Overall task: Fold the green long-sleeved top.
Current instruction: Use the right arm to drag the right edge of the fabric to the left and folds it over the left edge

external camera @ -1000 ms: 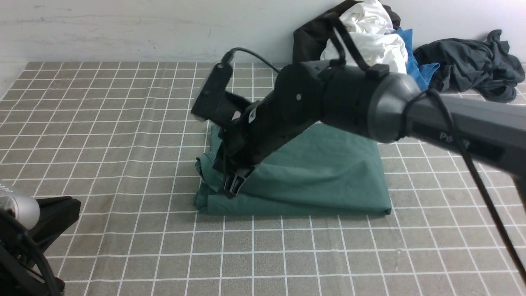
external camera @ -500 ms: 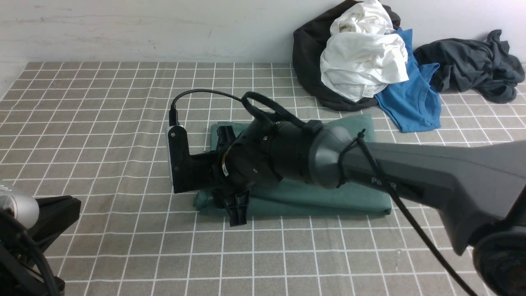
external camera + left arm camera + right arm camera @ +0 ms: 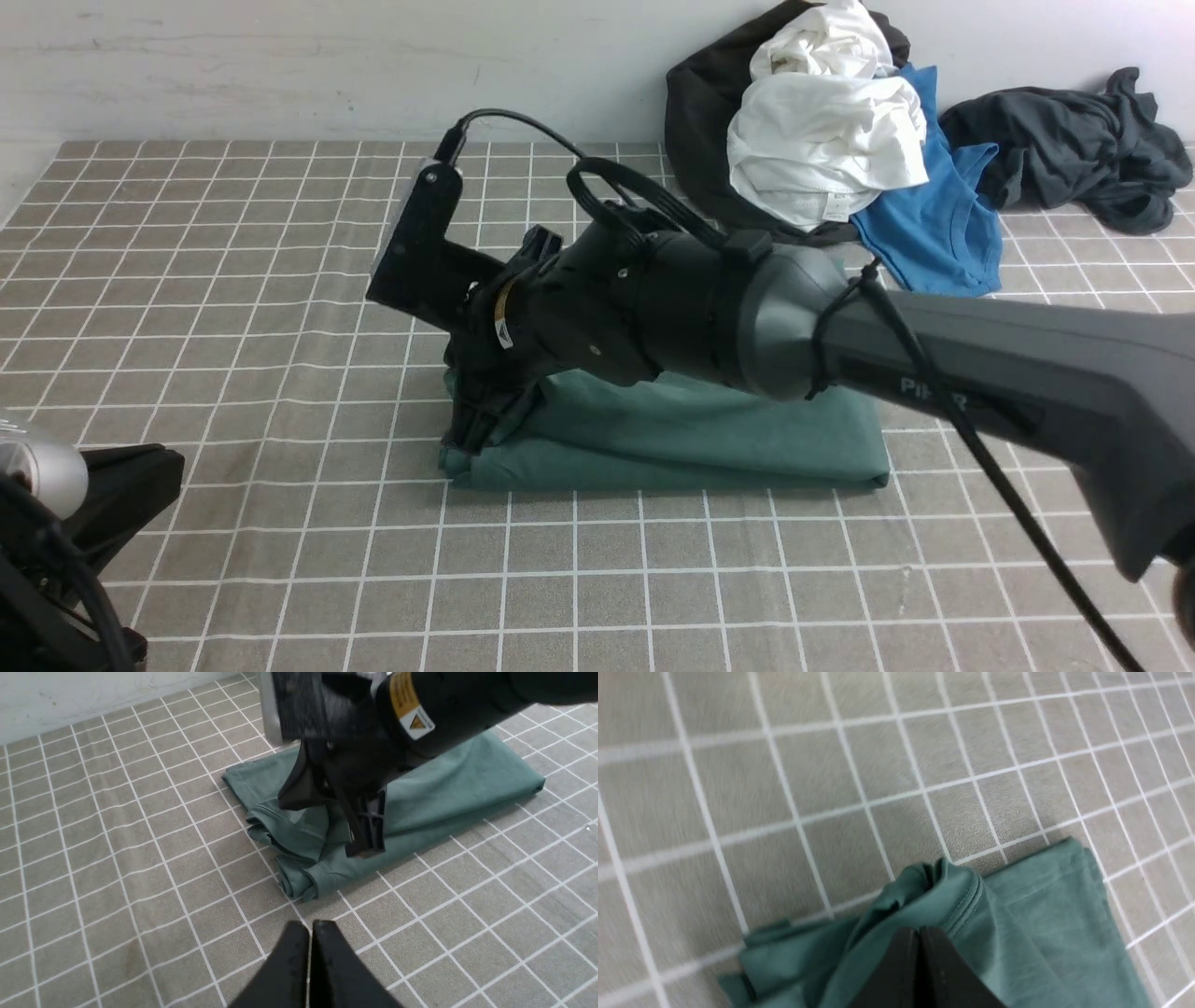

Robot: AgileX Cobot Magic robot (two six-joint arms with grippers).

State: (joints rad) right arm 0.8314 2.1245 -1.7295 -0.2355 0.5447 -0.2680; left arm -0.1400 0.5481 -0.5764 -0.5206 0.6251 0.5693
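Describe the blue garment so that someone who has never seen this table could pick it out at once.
Look along the pale back wall to the heap of clothes toward its right. The blue garment spills forward from under the white one, with a dark grey one to its right. It is the only bright blue thing there, and lies flatter than the rest.

Plain off-white painted wall (image 3: 280, 65) at the back, faint scuffs. Grey-brown cloth surface (image 3: 233, 280) with white grid lines runs right up to it. Lighting is even and diffuse, with soft shadows only.
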